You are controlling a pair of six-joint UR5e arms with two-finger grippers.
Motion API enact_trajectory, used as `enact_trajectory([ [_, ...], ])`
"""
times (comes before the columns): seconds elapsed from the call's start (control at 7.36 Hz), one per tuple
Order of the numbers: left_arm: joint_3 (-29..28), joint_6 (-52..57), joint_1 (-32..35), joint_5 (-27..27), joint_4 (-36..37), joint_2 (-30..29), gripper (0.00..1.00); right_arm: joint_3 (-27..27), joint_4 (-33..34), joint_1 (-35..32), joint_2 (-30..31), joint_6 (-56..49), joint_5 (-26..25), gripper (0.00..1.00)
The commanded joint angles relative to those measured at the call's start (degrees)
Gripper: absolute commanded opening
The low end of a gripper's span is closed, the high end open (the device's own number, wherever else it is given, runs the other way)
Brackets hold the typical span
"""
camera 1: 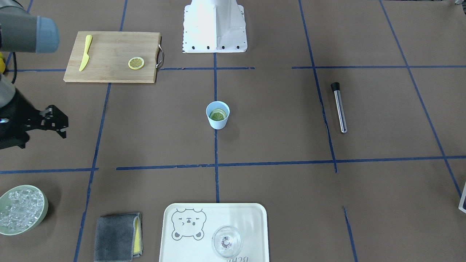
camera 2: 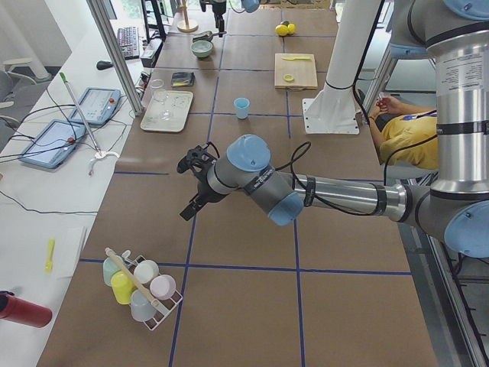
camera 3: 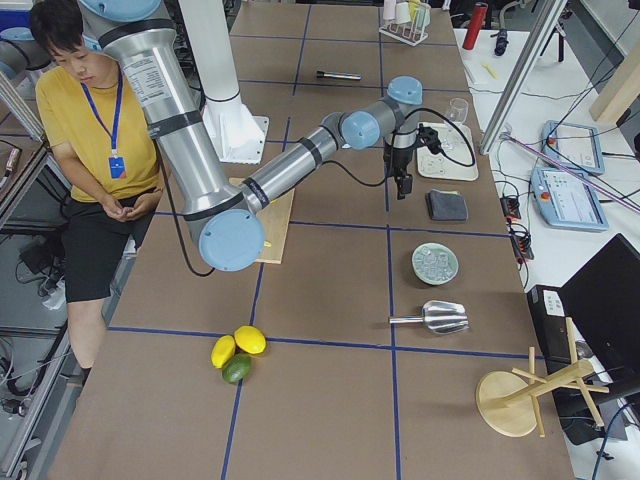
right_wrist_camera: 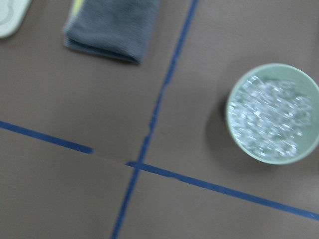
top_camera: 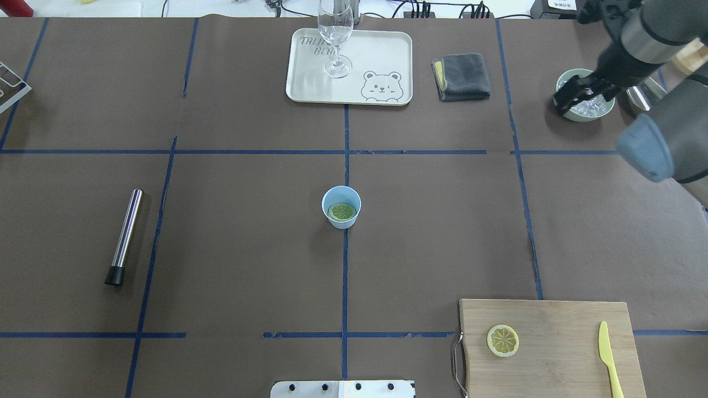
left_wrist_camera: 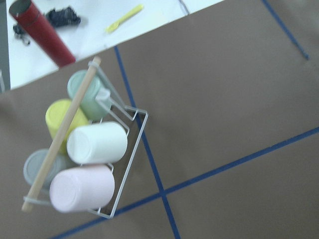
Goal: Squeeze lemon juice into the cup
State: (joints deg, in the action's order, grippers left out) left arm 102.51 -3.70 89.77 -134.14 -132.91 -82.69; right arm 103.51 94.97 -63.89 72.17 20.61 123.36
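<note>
The pale-blue cup (camera 1: 217, 122) stands at the table's middle and also shows in the overhead view (top_camera: 341, 221). One lime slice (camera 1: 218, 116) lies flat inside it (top_camera: 342, 211). A lemon slice (camera 1: 136, 63) lies on the wooden cutting board (camera 1: 109, 54), far from the cup (top_camera: 503, 340). My right gripper (camera 1: 58, 125) hovers open and empty off to the side, above the table near the green bowl of ice (top_camera: 594, 108). My left gripper (camera 2: 195, 183) shows only in the exterior left view, held above the table, and it is open.
A yellow plastic knife (camera 1: 85, 52) lies on the board. A metal muddler (camera 1: 339, 107) lies on the other side. A cream tray (camera 1: 182, 236) holds a clear glass (camera 1: 226, 242), with a grey cloth (camera 1: 116, 237) beside it. A rack of cups (left_wrist_camera: 84, 149) sits below the left wrist.
</note>
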Motion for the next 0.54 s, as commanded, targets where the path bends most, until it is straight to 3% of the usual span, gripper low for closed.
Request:
enact_trajectory([
  [0.0, -3.28, -4.92, -3.36, -2.97, -4.37, -2.21, 1.00, -0.06, -5.13, -5.61, 12.25, -3.38, 0.65, 1.00],
  [0.14, -2.41, -6.22, -8.33, 2.51, -5.68, -2.65, 1.00, 0.37, -5.14, -9.90, 15.60, -5.99, 2.56, 1.00],
  [0.41, -2.92, -14.11, -21.23, 4.14, -5.25, -3.35, 1.00, -0.06, -5.14, -18.33, 22.01, -18.77, 5.92, 1.00],
])
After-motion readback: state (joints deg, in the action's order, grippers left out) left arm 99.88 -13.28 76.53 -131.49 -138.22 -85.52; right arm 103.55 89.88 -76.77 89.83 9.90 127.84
